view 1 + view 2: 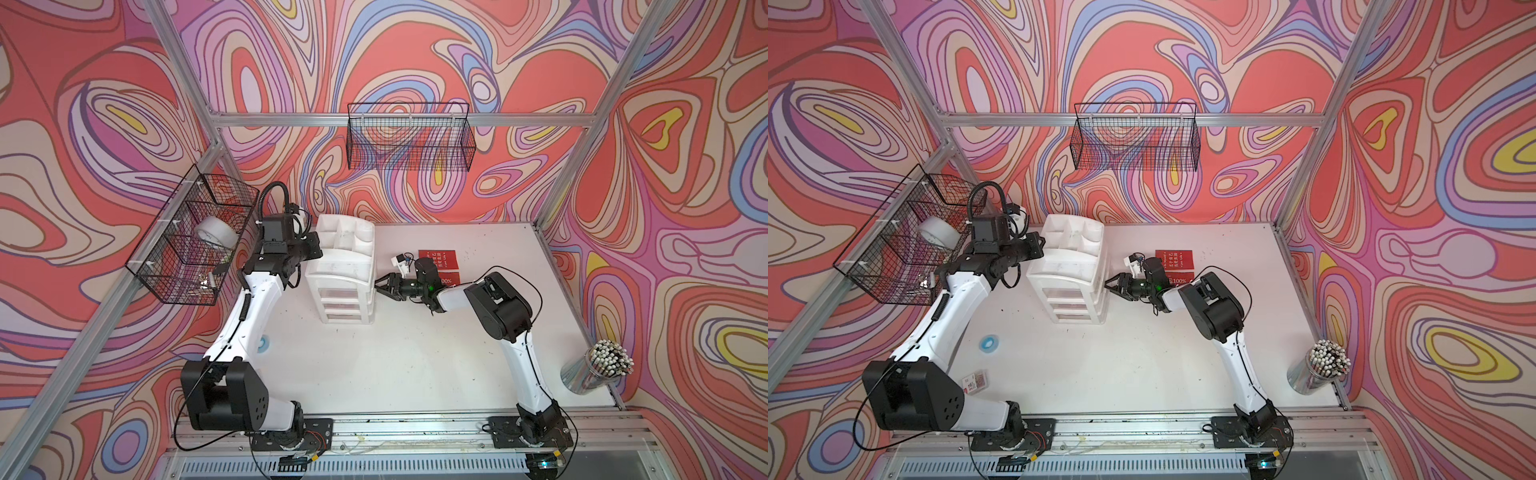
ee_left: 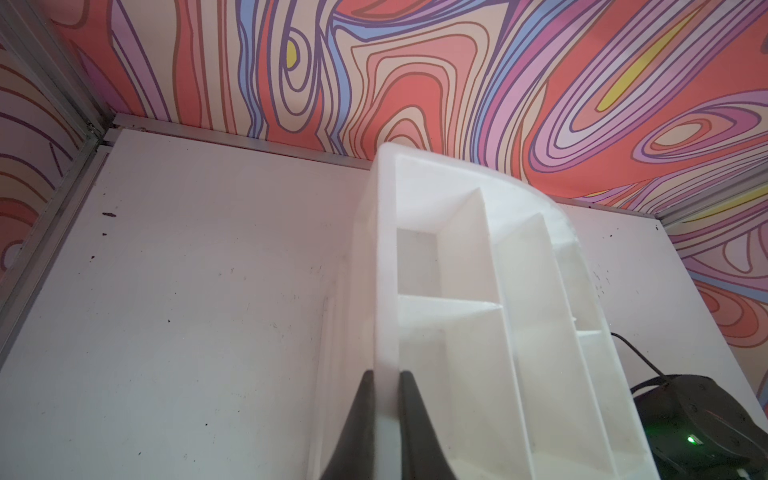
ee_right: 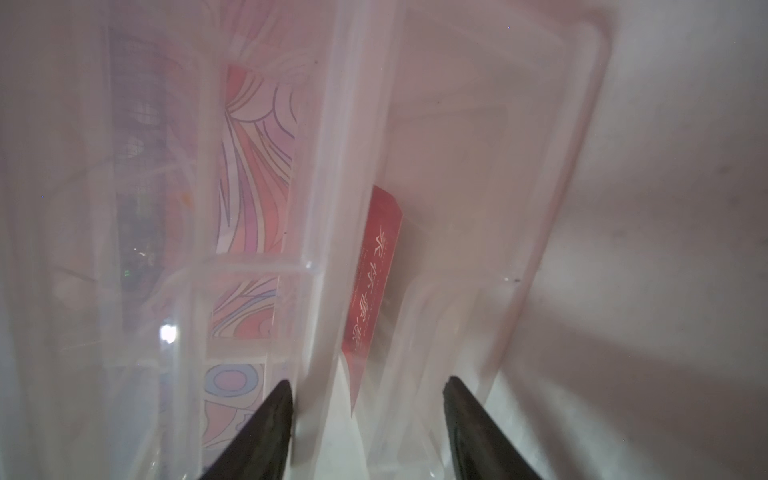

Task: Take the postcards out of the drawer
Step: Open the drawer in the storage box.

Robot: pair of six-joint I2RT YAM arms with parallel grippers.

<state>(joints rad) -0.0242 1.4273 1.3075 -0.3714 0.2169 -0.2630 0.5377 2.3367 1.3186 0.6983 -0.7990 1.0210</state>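
- The left gripper (image 2: 386, 376) is at the left side of the drawer unit (image 1: 341, 275). It is clenched on the upright rim wall of the top tray, one finger on each side. It holds the unit and nothing else.
- That pinch looks like a brace. It should stay firm and steady, so the light unit neither slides nor tips while a card is drawn out.
- Inside the unit, the boxed postcard (image 3: 374, 282) is red with white lettering. It sits in a translucent drawer and shows only in the right wrist view. I cannot tell which drawer it is, or how far out it stands.
- The right gripper (image 1: 382, 288) is at the unit's right side, jaws spread about halfway and grasping nothing.
  - The card's near end lies in line with the gap but is not yet clasped.
  - One finger (image 3: 278, 415) is just beside a clear plastic wall. I cannot tell whether it touches.
- The step in hand appears to be fetching this last card.
  - Ease forward until the pads overlap the card's edge.
  - Close on the card alone, not the drawer wall.
  - Pull straight out, as a thin card may slip or bend.
- On the table (image 1: 415, 353) right of the unit, two cards lie flat and are already out. They are the lettered postcard (image 1: 436, 258) and, near it, the "100%" postcard (image 1: 451, 278), partly hidden by the right arm.
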